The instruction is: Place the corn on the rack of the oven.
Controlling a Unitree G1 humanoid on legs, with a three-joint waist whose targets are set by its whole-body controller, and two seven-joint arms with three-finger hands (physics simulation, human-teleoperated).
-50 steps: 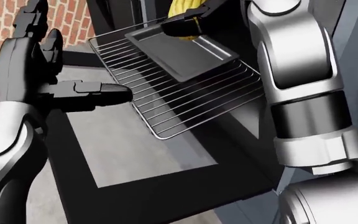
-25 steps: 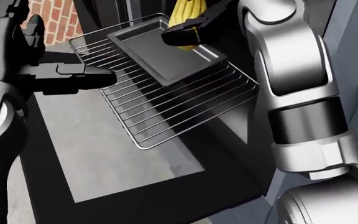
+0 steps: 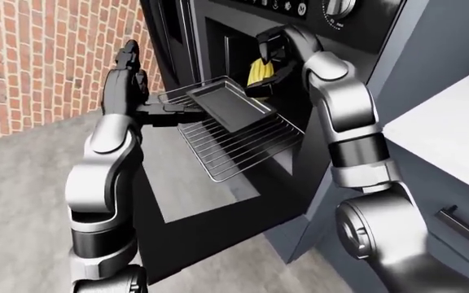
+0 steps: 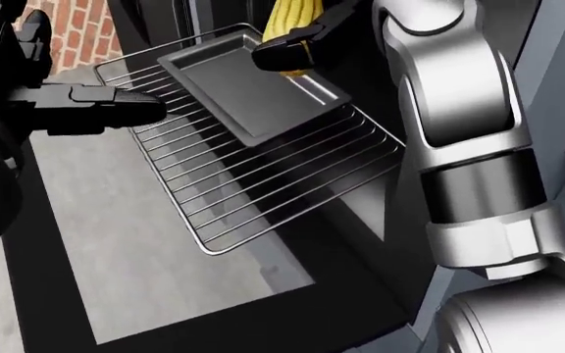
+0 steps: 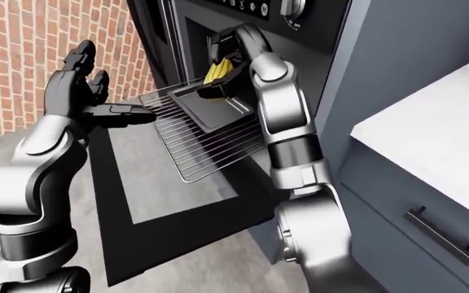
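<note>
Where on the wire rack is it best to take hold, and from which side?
Grip the bare wire edge of the rack nearest the view's bottom, coming from over the open oven door. That end sticks out free; the tray covers the far part.

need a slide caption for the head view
Right hand holds the corn over the dark tray on the pulled-out oven rack; left hand at the rack's left edge.

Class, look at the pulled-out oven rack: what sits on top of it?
A dark baking tray sits on the oven rack. The right hand holds the corn above the tray; the wires under the tray are hidden.
</note>
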